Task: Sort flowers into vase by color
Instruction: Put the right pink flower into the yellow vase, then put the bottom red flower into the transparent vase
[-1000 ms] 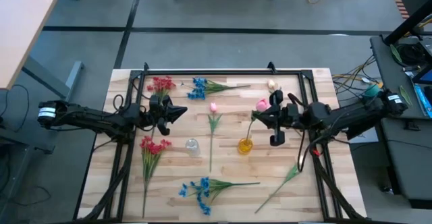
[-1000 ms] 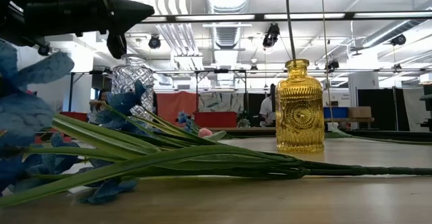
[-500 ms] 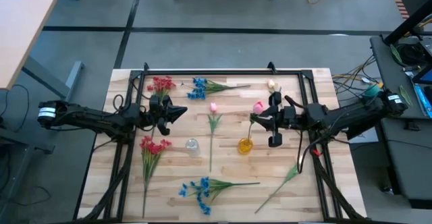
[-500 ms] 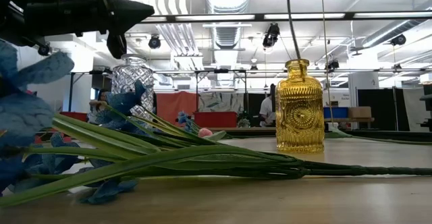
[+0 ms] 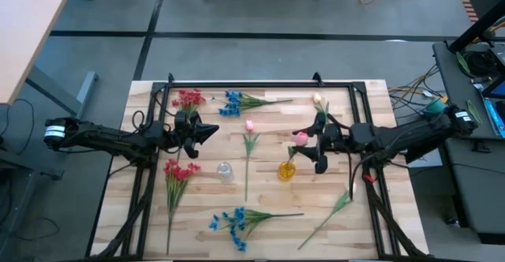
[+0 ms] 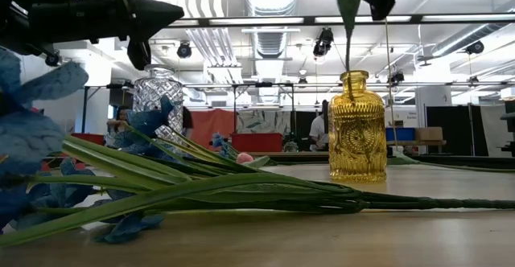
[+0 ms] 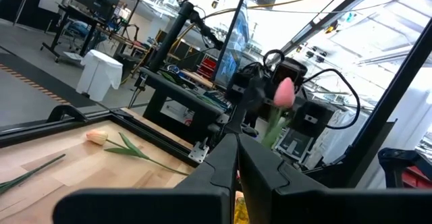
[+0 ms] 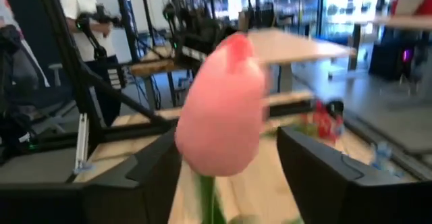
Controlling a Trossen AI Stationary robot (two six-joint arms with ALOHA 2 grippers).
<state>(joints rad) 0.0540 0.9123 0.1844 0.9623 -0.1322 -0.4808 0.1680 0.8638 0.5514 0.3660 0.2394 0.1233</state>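
Your high view shows the right gripper over mid-worktop, jaws parted either side of the pink tulip, stem standing in the yellow vase. Your left gripper hovers clenched near the far-left red flowers; bare worktop lies between the scattered stems.

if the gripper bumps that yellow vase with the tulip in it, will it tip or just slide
The yellow vase looks like thick pressed glass with a wide flat base, so it probably slides rather than tips. The pink tulip stands well above its narrow neck, so a knock on the stem could lever it. The bare wooden table likely gives little grip.
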